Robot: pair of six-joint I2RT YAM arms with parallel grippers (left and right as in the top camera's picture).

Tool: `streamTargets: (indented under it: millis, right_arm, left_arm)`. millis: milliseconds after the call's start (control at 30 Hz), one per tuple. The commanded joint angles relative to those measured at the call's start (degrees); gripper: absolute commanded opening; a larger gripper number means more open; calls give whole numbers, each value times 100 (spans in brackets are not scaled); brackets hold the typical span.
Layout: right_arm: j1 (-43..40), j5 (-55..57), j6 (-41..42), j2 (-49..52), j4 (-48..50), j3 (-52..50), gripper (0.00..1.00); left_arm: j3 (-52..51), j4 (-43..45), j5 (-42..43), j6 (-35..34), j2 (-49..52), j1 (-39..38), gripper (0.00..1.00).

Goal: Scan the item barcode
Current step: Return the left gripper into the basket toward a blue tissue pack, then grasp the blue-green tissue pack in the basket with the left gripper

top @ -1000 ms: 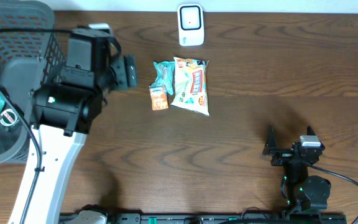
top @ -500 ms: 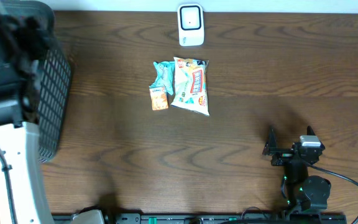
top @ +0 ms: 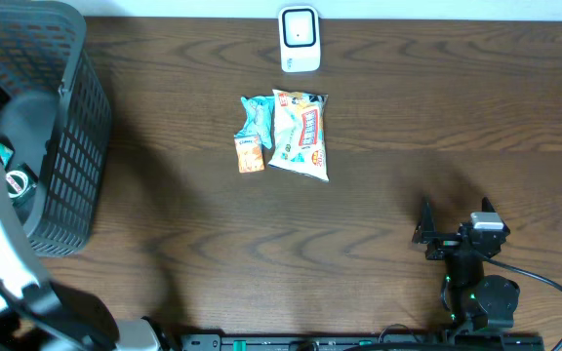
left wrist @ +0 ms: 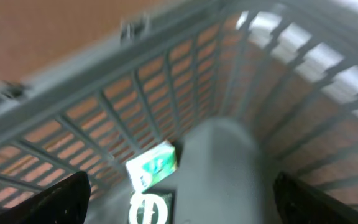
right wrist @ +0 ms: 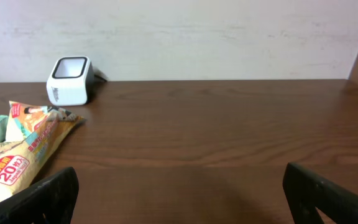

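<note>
— Dark wooden table, pale wall behind. Where do the snacks lie from the barcode scanner?
— Just on its near side. The large snack bag has its long axis pointing toward the scanner. A teal packet and a small orange packet lie against it, on the basket side.
— Which arm is nearer?
— I judge the right gripper. It rests wide open and empty at the near right edge. The left gripper hangs over the grey basket, spread wide, nothing between its fingers.
— Inside the basket?
— A green-and-white packet. Something with a round mark is beneath it, unclear.
</note>
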Motion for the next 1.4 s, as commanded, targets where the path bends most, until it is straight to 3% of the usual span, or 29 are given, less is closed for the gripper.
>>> streamTargets:
  millis: [0,167,667,1367]
  right_arm:
    - [44,4,-42,-31,-26,-7,99]
    - [44,4,-42,-28,-26,-7,99]
    - [44,4,-42,-28,-26,-7,99]
    - [44,4,-42,-31,-26,-7,99]
  left_arm:
    - [-7,-7,-308,20,542,90,92]
    - [-7,-55,-1436,-1088,1143,83,92]
    - [-17,-26,-1668,-2601,2330,83,92]
    - [-278,1169,-1725,-2420,3040,90,92]
